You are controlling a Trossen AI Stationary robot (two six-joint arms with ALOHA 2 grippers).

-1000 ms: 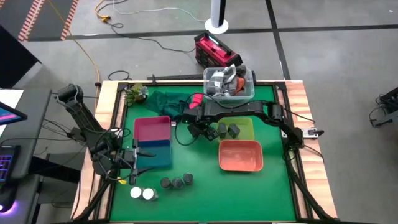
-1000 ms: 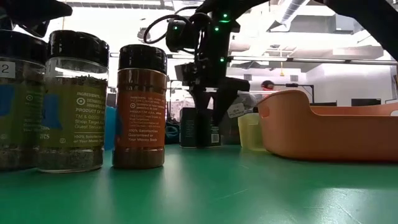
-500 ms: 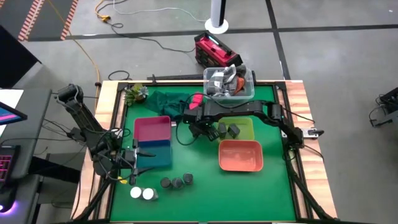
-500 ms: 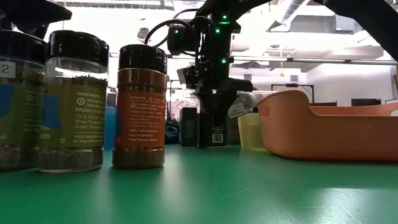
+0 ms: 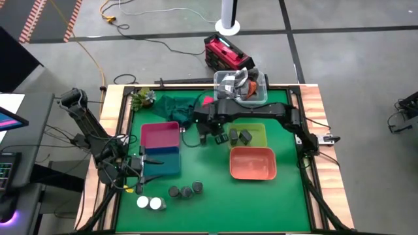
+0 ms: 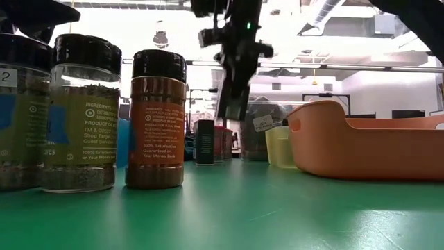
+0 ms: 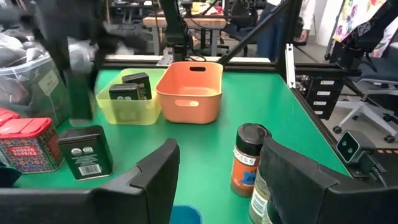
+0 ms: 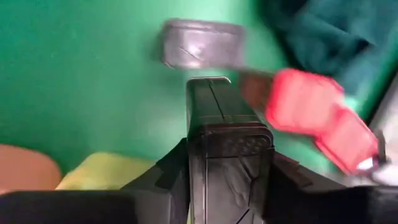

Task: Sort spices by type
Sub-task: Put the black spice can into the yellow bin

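Note:
My right gripper point(image 5: 211, 128) hangs over the table's middle, shut on a dark grey rectangular block point(image 8: 214, 106) that is off the table. Under it another dark block point(image 7: 87, 152) stands on the green mat beside red tins point(image 7: 28, 144). Two more dark blocks point(image 5: 239, 136) lie in the yellow tray point(image 5: 260, 134). Round dark jars point(image 5: 186, 191) and white-topped jars point(image 5: 149, 203) stand near the front edge. My left gripper point(image 5: 138, 173) waits open at the front left, by the blue tray point(image 5: 163, 163). My right gripper pinches the dark block between its two fingers, by the block's upper part point(image 8: 227, 162). The fingers come from above and point down. The block hangs upright below them point(image 6: 232, 97), lifted clear of the mat.
An orange tray point(image 5: 252, 163) sits right of centre and a pink tray point(image 5: 160, 134) at the left. A clear tub point(image 5: 240, 88) of clutter and a dark green cloth point(image 5: 173, 106) lie at the far edge. Bare mat shows at the front right.
My right gripper has shut on the dark block that stood between its fingers and has risen with it. The block is now lifted clear of the mat, and the other block beside it has stayed put.

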